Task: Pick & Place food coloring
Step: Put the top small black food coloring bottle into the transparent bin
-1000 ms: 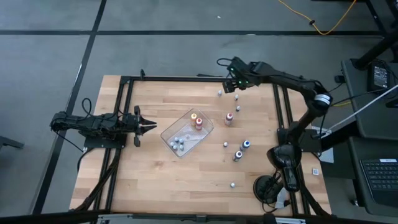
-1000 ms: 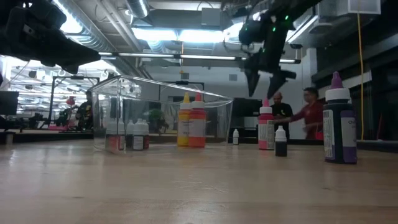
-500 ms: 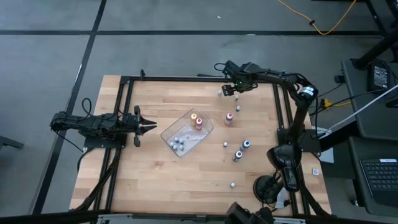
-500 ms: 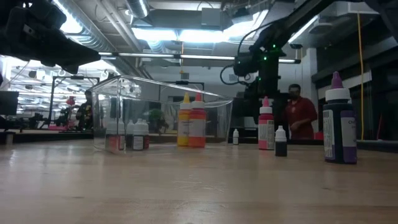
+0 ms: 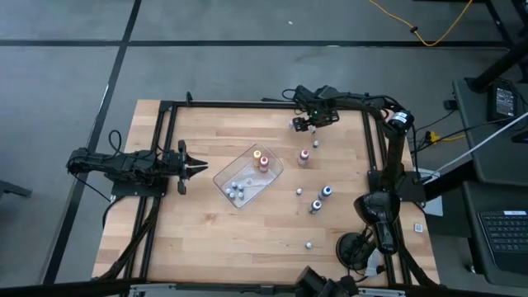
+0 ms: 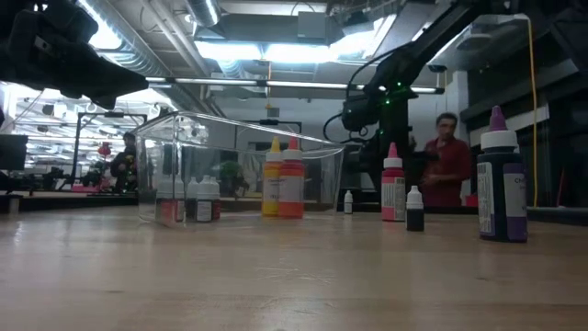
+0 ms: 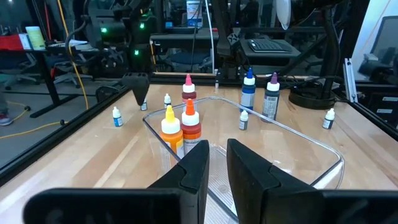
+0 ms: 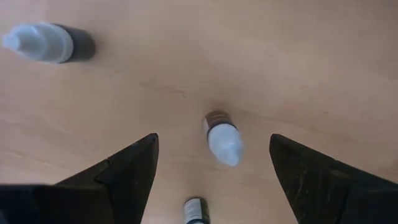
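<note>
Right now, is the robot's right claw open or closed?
Open. The right gripper hangs over a tiny bottle at the table's far edge, its two fingers wide apart on either side, not touching it.

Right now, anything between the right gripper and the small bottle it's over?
Nothing visible. The right gripper is open and points down at the small white-capped bottle, which stands between its fingers with only bare table around it. A second bottle stands off to one side, outside the fingers.
</note>
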Controlling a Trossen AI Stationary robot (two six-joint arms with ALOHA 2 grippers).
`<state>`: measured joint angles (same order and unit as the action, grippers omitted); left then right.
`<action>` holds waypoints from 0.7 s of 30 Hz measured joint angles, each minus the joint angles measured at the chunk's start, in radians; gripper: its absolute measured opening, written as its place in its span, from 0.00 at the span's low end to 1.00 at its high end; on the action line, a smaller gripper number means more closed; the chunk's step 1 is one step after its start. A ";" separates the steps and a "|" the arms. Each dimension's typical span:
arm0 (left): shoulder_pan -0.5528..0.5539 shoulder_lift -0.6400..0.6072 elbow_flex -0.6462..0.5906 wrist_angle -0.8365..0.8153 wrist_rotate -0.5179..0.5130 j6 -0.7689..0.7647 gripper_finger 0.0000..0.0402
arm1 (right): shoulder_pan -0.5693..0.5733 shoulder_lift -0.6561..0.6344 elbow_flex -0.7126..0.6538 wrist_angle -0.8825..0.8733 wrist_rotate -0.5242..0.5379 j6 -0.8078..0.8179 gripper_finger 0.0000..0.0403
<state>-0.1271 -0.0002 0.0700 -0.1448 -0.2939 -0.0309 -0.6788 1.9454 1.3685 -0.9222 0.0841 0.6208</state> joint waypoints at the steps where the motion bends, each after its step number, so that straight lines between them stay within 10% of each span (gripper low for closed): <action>1: 0.000 0.000 0.000 0.000 0.000 0.000 0.13 | 0.000 0.001 0.000 0.004 0.000 0.000 0.76; 21: 0.000 0.000 0.000 0.000 0.000 0.000 0.13 | 0.000 0.002 0.000 0.013 -0.008 0.006 0.49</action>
<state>-0.1272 -0.0002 0.0700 -0.1448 -0.2939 -0.0307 -0.6788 1.9472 1.3682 -0.9089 0.0761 0.6270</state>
